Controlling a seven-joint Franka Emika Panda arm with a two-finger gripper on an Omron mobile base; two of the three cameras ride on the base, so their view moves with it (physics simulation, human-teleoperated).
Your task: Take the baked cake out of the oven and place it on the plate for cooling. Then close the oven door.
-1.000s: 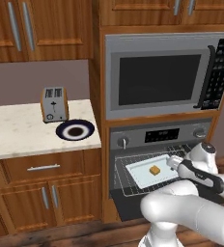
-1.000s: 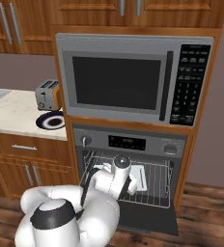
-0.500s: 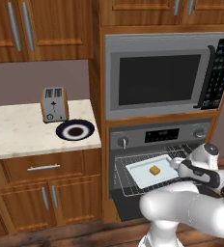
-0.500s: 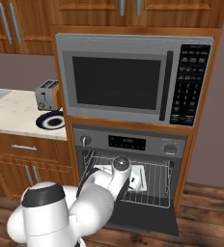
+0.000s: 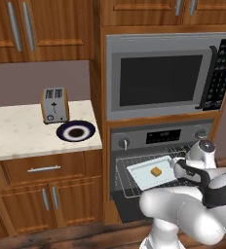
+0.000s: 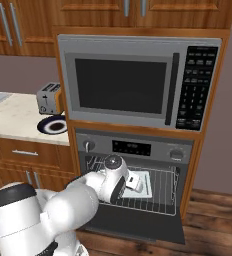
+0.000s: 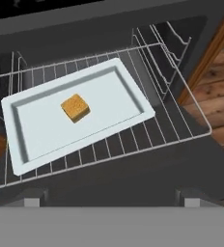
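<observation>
The baked cake (image 7: 75, 107) is a small golden square on a pale baking tray (image 7: 119, 103), which rests on the pulled-out wire rack of the oven (image 5: 159, 137). The same cake (image 5: 156, 171) appears in the left base view. The oven door (image 6: 138, 222) hangs open and flat below the rack. My gripper (image 7: 111, 200) hovers open above the door, in front of the tray, with nothing between its fingertips (image 7: 32, 198). From the right base view the gripper (image 6: 133, 181) sits at the tray's near edge. The plate (image 5: 76, 132) lies on the counter to the left.
A toaster (image 5: 54, 104) stands just behind the plate on the light counter (image 5: 17, 136). A microwave (image 5: 159, 78) sits above the oven. Wooden cabinet sides flank the oven opening, and the rack's raised wire rim (image 7: 181, 96) borders the tray.
The arm's elbow and shoulder have swung while the hand stayed over the open door near the tray. Cake, tray and plate have not moved. The jaws remain wide.
</observation>
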